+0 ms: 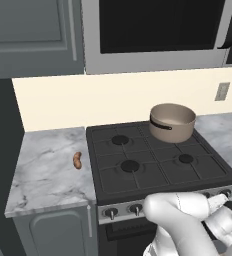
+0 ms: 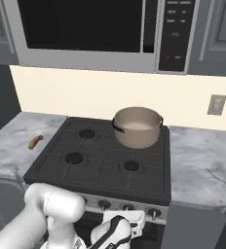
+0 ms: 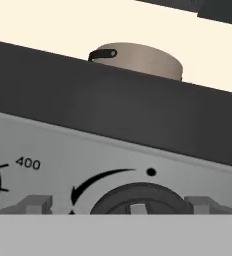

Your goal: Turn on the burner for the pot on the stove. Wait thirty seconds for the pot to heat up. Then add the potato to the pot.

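With my claw [image 3: 116,205] sitting wide open around the knob [image 3: 135,199] and the pot [image 1: 172,121] waiting on the back right burner, I'm worrying the fingers slip off mid-twist.

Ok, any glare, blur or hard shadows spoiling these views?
Left base view: even flat light, pot and potato sharp. Right base view: no glare on the stove. Hand view: the knob close up, soft-edged, cut off at the bottom.
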